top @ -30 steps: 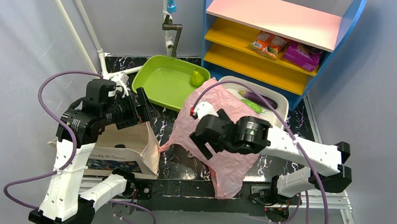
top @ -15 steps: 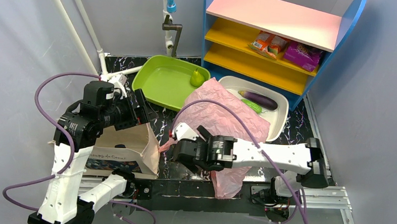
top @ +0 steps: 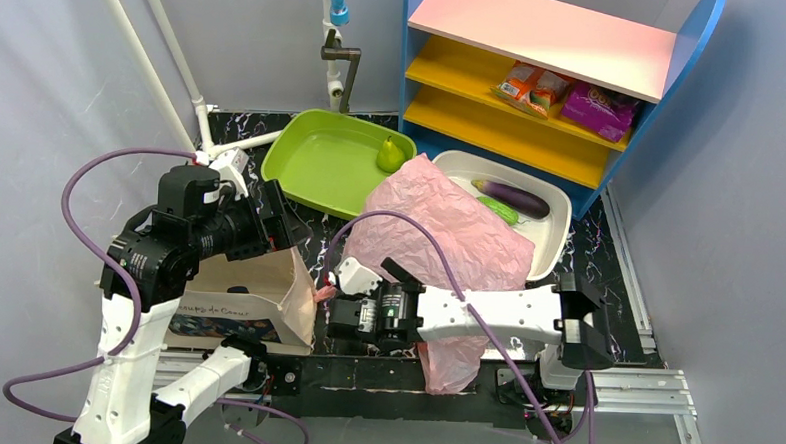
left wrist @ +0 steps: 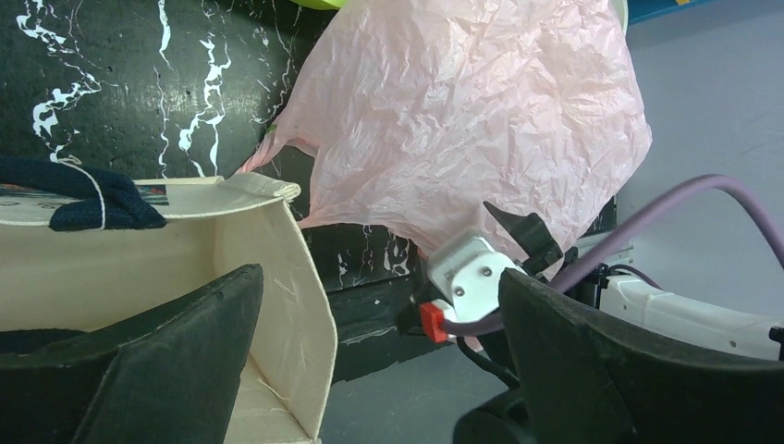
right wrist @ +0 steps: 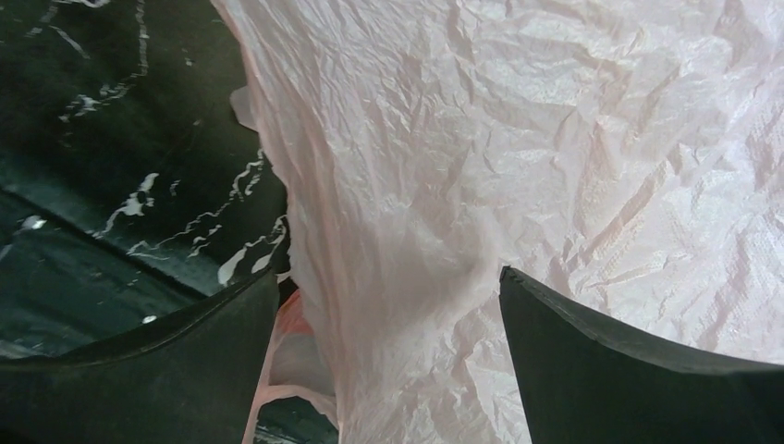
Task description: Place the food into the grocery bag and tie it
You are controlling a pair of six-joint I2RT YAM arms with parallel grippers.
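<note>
- The right arm lies low along the near edge of the table, stretched to the left. The right gripper (right wrist: 386,277) points down over the near left corner of the pink bag (top: 448,244). Its jaws are spread wide with crumpled plastic below and between them, gripping nothing.
- The left arm stands tall and bent. The left gripper (left wrist: 379,276) hangs above the open canvas tote (top: 256,286), jaws wide apart and holding nothing.
- A second ago the right gripper hovered higher, over the middle of the bag. Since then it has dropped and swung toward the bag's near left corner, leaving more of the bag uncovered. The left arm has barely shifted.
- The bag lies flat and crumpled on the dark table between the tote and the white tray (top: 559,224).
- The pear (top: 390,155) stands in the green tray (top: 322,159). The eggplant (top: 515,197) and the green vegetable (top: 500,210) lie side by side in the white tray.
- Behind them is a blue shelf (top: 577,50) with snack packets (top: 535,86).
- The right arm's purple cable (top: 409,223) arches over the bag.
</note>
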